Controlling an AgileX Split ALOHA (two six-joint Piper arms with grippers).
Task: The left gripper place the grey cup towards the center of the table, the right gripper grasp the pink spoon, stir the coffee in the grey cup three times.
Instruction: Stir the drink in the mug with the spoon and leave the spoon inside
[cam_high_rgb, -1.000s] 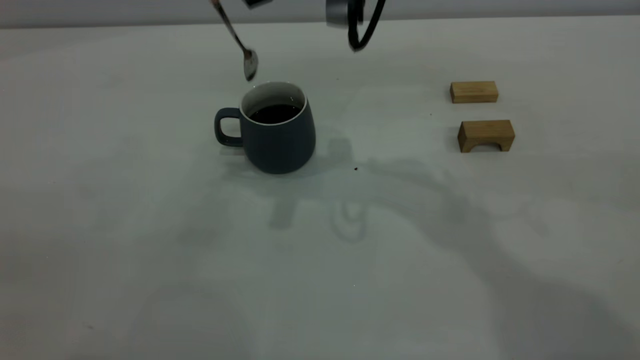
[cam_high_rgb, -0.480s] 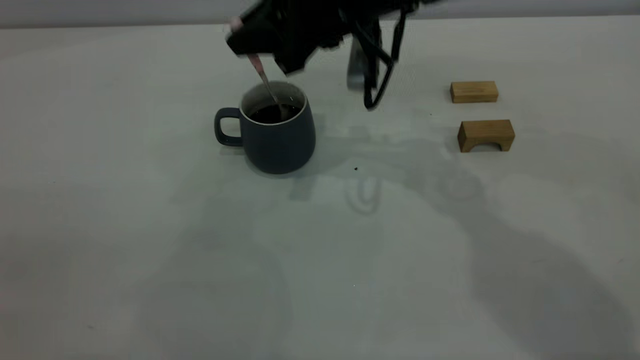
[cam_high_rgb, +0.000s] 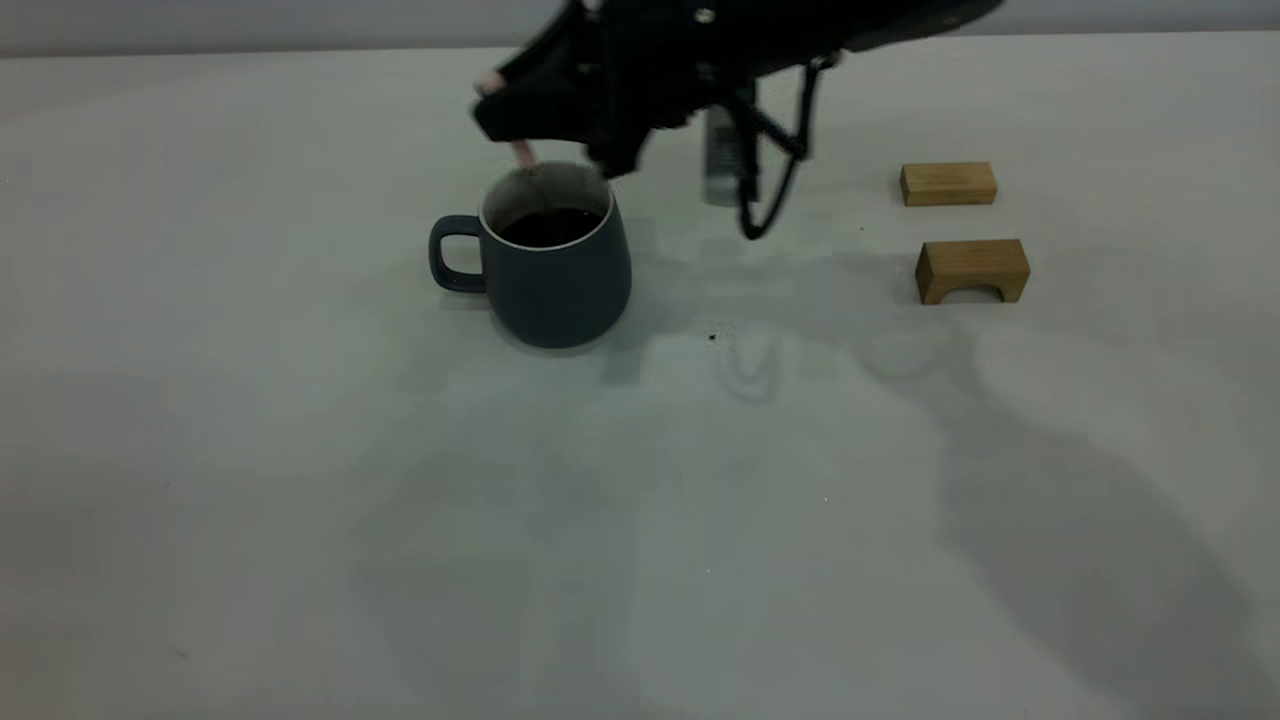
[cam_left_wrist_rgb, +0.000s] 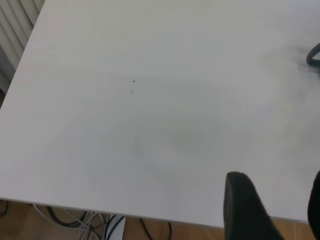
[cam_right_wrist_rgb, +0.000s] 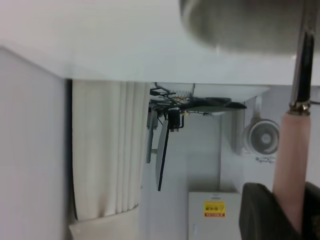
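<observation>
1. Exterior view: the right end effector (cam_high_rgb: 530, 125) is pinching the pink spoon (cam_high_rgb: 521, 152) over the mug (cam_high_rgb: 555, 265), which is sitting mid-worktop (cam_high_rgb: 300, 450), left of two wooden blocks (cam_high_rgb: 970, 270).
2. The left end effector (cam_left_wrist_rgb: 272, 205) is hanging spread, empty, over the worktop's edge.

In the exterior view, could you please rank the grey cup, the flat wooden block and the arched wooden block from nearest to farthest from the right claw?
Measured from the right claw, which holds the pink spoon over the cup:
1. The grey cup, directly below the claw.
2. The flat wooden block, off to the view's right, at the back.
3. The arched wooden block, also right, nearer the camera, slightly farther away.
</observation>
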